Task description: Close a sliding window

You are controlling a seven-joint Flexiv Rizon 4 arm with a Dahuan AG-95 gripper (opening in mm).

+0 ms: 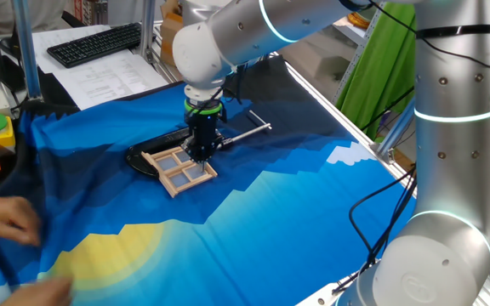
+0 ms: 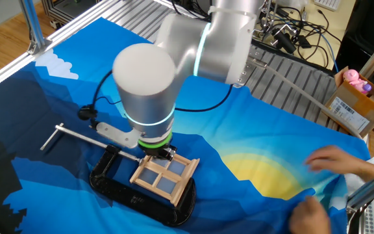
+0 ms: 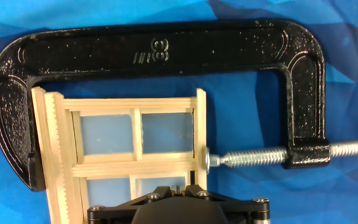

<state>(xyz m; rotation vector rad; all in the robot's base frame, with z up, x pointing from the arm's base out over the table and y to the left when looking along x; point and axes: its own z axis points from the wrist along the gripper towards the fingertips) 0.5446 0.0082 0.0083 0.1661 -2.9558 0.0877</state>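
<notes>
The gripper (image 1: 201, 151) sits down on the sliding window (image 1: 181, 168) – finger state hidden, I cannot tell – whether closing is finished is unclear too.

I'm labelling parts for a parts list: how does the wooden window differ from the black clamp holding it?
The sliding window is pale wood with four frosted panes; the clamp is black, speckled cast metal. The window is a closed rectangle, while the clamp is an open C curving around it. The clamp carries a threaded metal screw pressing the window's side; the window has none. Both lie flat on the blue cloth.
</notes>
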